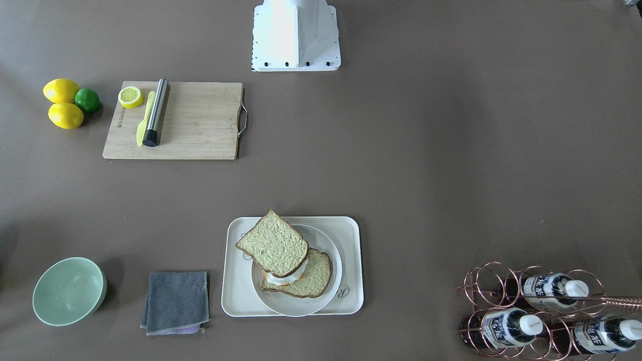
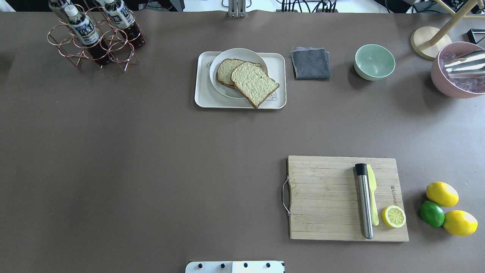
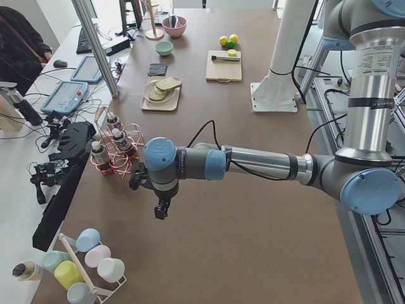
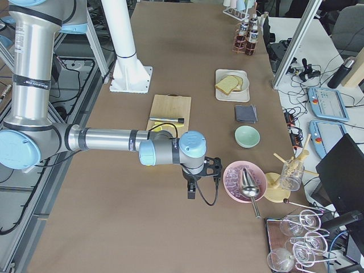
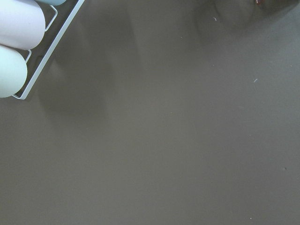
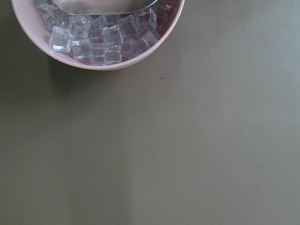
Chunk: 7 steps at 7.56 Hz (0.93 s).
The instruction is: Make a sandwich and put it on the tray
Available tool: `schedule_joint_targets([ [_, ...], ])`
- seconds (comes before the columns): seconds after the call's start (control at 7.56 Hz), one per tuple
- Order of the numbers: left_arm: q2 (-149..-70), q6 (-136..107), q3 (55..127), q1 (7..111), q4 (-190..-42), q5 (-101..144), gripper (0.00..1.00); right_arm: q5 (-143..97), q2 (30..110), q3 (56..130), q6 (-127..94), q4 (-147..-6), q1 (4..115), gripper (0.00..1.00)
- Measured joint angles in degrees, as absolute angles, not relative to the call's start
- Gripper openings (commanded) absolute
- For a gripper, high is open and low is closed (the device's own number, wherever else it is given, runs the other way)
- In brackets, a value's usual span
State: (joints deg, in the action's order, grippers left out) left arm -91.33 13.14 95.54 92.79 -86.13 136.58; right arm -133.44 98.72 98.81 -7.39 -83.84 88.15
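Sandwich: the sandwich [image 1: 287, 259] sits on a round white plate [image 1: 335, 260], lower centre of the front-facing view.
Slices: the top slice [image 1: 273, 244] lies skewed, its corner overhanging the plate's rim toward the upper left; the lower slice [image 1: 317, 276] pokes out at the lower right.
Filling: the white egg [image 1: 282, 279] shows between the slices, with a thin orange edge that is probably yolk.
Tray: the tray [image 1: 352, 226] lies flat on the counter [image 1: 401, 175] and carries the plate.
Neighbours: a gray cloth [image 1: 176, 300] lies just left of the tray, and a green bowl [image 1: 67, 291] sits further left.
Left tool: the left tool [image 3: 162, 212] points down over bare counter, left of centre in the left side view. It is wide open.
Right tool: the right tool [image 4: 191, 193] points down just beside a pink bowl [image 4: 230, 185] of ice, lower centre of the right side view. It is wide open.
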Motion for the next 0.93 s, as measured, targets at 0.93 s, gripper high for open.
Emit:
schedule_joint_targets([
  [0.93,-92.2,13.1,95.5,92.7,-86.1,136.6,0.98,-135.1,94.6,98.7,-7.8,-88.2,88.1,1.00],
])
